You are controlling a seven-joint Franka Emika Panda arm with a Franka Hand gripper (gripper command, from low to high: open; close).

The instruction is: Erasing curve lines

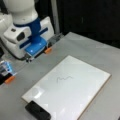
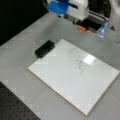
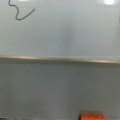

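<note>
Dark-grey marker curve lines (image 1: 64,79) sit intact mid-way across the white rectangular board (image 1: 82,100) on the grey desk (image 1: 100,55); black block eraser (image 1: 37,111) untouched at board's corner, gripper (image 1: 38,53) beyond far edge, jaw state indeterminate; grasp eraser squarely.

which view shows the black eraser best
A front view shows the black eraser best: whole, lying on the table beside the whiteboard corner. In the other front view the eraser sits at the bottom edge, partly cut off. The wrist view does not show it.
</note>
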